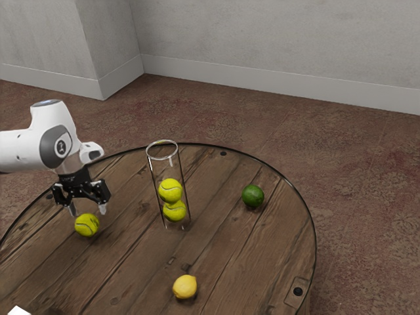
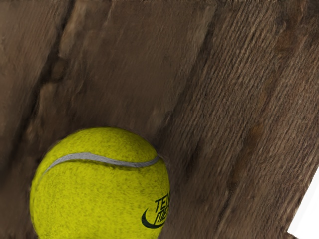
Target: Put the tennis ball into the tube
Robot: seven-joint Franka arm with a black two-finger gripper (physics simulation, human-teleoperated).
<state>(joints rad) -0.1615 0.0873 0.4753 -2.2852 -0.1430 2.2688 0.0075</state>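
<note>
In the exterior view my gripper (image 1: 88, 209) points down at the table's left part, its fingers apart. Just below and between the fingertips, the loose tennis ball (image 1: 86, 225) rests on the wood. That same ball (image 2: 102, 186) appears large in the wrist view, with a grey seam and dark lettering. A clear tube (image 1: 155, 174) stands upright on the table, toward the exterior view's right from the gripper. Inside it two tennis balls are stacked, an upper one (image 1: 170, 190) and a lower one (image 1: 174, 210).
On the round wooden table (image 1: 223, 230), a green lime (image 1: 252, 196) lies beyond the tube toward the exterior view's right. A lemon (image 1: 185, 287) lies nearer the camera. A white object (image 1: 18, 311) shows at the lower left, and a white shape (image 2: 310, 211) in the wrist view.
</note>
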